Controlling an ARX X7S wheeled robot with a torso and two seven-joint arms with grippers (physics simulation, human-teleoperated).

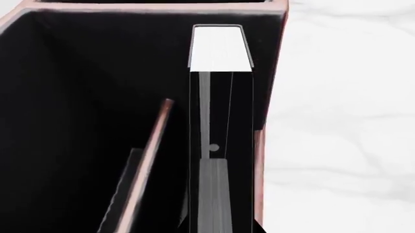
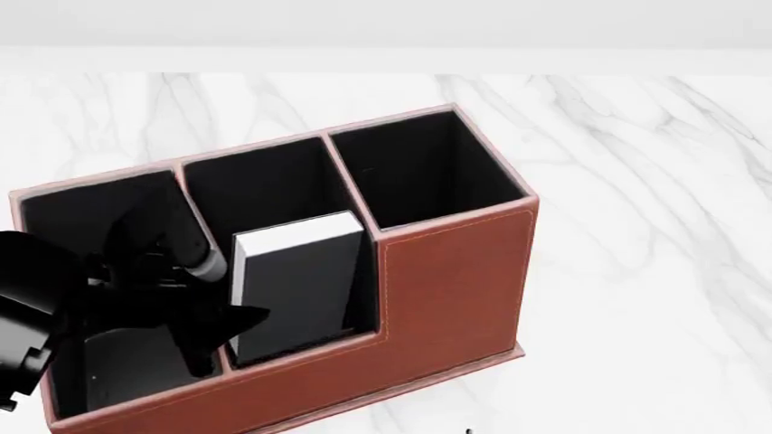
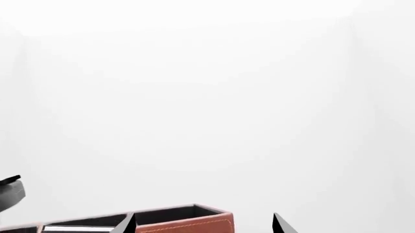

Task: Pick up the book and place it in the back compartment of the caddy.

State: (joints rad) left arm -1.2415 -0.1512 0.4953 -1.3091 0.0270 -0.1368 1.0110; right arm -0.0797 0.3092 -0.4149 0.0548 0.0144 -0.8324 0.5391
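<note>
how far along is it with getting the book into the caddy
Done: the book is lifted and held upright, only partway down into a middle cell of the caddy. In hand: the left gripper holds the book. Left: lowering the book the rest of the way, letting go and pulling the arm clear. The right gripper shows only open fingertips, away from the book.

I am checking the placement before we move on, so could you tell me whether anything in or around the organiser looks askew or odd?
The book is upright, only partway down into the middle cell of the caddy, white page edge uppermost. The left gripper holds it. Nothing looks spilled or damaged.
</note>
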